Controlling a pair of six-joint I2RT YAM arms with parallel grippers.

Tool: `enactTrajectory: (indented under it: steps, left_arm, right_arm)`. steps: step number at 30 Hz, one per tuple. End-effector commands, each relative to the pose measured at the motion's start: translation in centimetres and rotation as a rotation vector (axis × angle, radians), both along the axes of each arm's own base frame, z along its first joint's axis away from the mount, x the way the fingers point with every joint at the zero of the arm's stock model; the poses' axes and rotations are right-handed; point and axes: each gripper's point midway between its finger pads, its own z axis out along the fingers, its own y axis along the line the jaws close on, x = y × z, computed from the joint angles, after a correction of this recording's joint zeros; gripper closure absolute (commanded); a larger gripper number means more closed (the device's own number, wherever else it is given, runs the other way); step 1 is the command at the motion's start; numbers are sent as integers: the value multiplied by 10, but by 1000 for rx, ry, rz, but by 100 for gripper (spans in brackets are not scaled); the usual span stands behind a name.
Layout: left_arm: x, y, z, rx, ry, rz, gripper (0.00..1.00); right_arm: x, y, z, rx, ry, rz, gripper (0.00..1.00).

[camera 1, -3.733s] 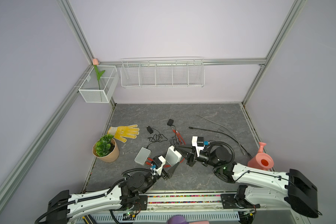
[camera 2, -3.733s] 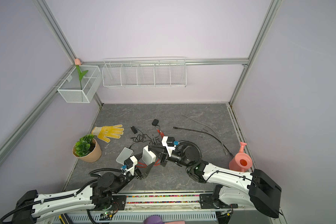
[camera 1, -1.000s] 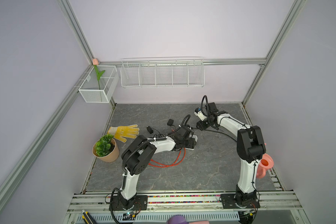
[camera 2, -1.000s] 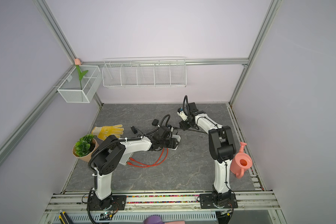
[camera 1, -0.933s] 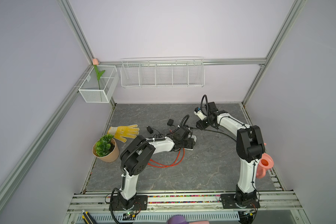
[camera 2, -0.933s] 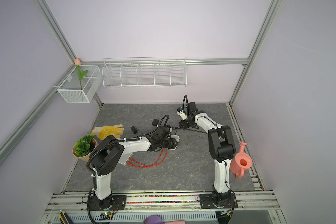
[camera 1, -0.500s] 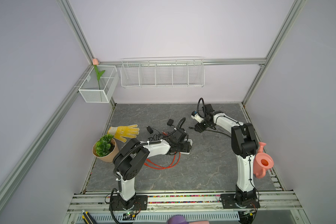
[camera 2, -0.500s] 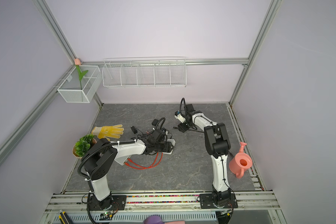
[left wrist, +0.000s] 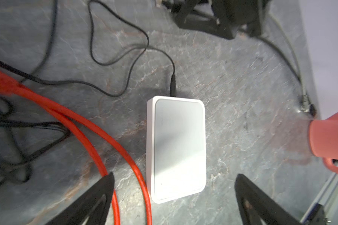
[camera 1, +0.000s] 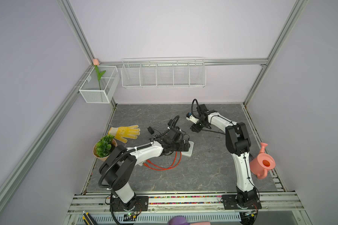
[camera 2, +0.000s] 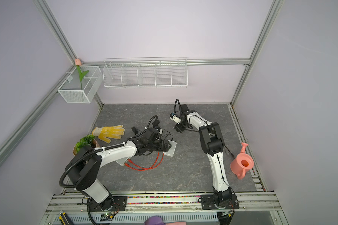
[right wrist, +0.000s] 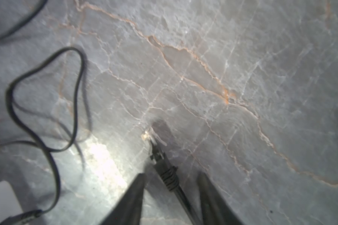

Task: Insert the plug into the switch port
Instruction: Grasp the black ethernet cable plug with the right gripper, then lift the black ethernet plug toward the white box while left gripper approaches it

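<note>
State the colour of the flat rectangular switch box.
White switch box; clearest in left wrist view.

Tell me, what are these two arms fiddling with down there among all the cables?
They are getting ready to plug a cable into a box. The left gripper is open wide, a finger on each side of the white switch on the grey table, not gripping it. The right gripper is down over the plug of a black cable, jaws either side, not yet pinching. The plug lies apart from the switch.

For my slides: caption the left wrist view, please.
Open left gripper poised over the white switch, red cable looping beside it on the grey table.
</note>
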Motion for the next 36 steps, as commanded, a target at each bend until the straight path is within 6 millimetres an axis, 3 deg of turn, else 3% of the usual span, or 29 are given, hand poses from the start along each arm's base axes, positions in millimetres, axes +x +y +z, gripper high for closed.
enactTrajectory:
  steps: [1,5,7,10,15,20,22,29,36]
  left_arm:
    - [4,14,32,-77,-34,33,6]
    - [3,24,67,-134,-119,22,7]
    - [0,23,84,-162,-167,-12,7]
    - [-5,21,106,-205,-224,-49,9]
    - [-11,12,131,-301,-289,-116,19]
    - [-16,-5,153,-400,-308,-200,30]
    - [-18,-11,161,-440,-310,-222,32]
    - [-17,-21,172,-490,-308,-249,36]
    - [-14,-28,172,-509,-283,-255,43]
  right_arm:
    - [-17,-8,-25,-68,90,23,72]
    - [-16,-15,-14,-103,20,-25,93]
    - [-15,-18,8,-98,-69,-62,94]
    - [-25,-12,61,-41,-256,-80,94]
    - [-78,4,139,82,-501,-50,94]
    - [-139,20,183,245,-647,32,94]
    - [-153,21,197,292,-679,49,94]
    - [-181,13,202,314,-682,72,94]
    - [-189,16,207,325,-695,85,94]
